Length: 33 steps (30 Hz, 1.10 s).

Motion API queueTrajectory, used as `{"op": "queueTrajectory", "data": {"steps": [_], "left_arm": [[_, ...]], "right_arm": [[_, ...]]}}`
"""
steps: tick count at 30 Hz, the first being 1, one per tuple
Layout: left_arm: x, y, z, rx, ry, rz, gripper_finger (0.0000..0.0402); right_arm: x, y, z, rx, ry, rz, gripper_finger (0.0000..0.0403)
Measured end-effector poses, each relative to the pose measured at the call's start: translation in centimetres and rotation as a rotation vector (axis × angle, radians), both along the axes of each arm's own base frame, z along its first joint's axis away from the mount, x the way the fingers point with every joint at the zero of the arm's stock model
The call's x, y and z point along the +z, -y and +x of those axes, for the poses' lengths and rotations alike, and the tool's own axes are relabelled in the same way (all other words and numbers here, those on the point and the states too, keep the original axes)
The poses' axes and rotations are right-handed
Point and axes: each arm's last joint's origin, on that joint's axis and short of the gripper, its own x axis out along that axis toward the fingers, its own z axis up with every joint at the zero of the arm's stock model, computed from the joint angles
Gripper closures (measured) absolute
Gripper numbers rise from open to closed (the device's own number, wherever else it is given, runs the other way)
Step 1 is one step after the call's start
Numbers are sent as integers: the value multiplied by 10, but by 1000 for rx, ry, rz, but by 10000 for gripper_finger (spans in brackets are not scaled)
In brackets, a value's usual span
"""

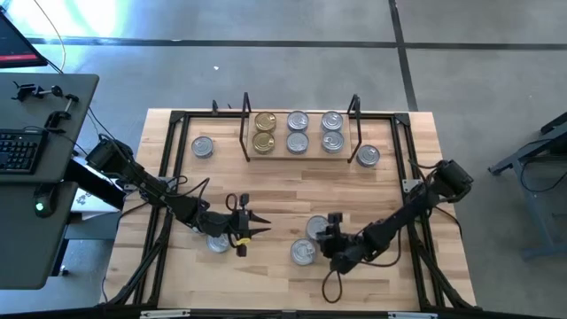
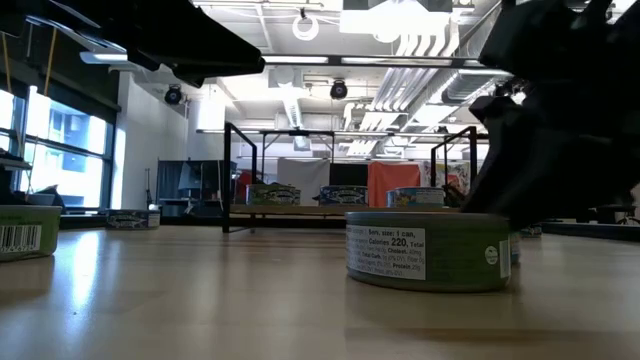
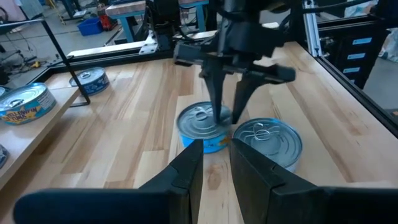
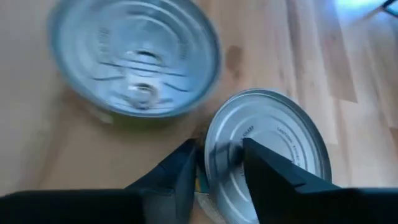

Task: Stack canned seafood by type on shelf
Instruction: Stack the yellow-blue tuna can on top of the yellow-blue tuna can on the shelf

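Note:
The shelf stands at the table's far middle, holding two gold-lidded and several silver-lidded cans. Loose cans lie beside it at the left and right. My right gripper points down over a blue-sided can, which stands next to a green-sided can. Its fingers are apart and straddle the blue can's rim. My left gripper hovers level to the left of both cans, its fingers a little apart with nothing between them. Another can lies under the left arm. My right gripper comes from above, slanting. One finger is outside the blue can's wall on the side facing the green can. The other finger is over the lid. I cannot tell whether either finger touches the can, which stands flat on the table.
A black tube frame runs around the table. Bare wood lies between the shelf and the two near cans. A desk with a keyboard stands off the table's left edge.

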Motion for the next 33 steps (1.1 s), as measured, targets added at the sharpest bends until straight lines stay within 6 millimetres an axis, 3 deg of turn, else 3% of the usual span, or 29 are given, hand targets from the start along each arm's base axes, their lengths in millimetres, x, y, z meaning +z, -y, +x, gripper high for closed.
{"op": "queueTrajectory", "data": {"steps": [7, 14, 20, 24, 33], "left_arm": [[0, 0, 0, 3, 1, -9, 332], [0, 0, 0, 5, 1, -17, 332], [0, 2, -1, 21, 8, 7, 332], [0, 3, 0, 36, 22, 83, 332], [-39, 12, 16, -28, -3, 418, 332]], "right_arm": [[-7, 9, -7, -45, -4, -39, 393], [-6, 5, -11, -87, 5, -104, 389], [10, -7, -2, -80, 40, -86, 396], [15, -5, 5, -145, 104, -83, 400], [19, 19, 28, -267, 179, 2, 402]]}}
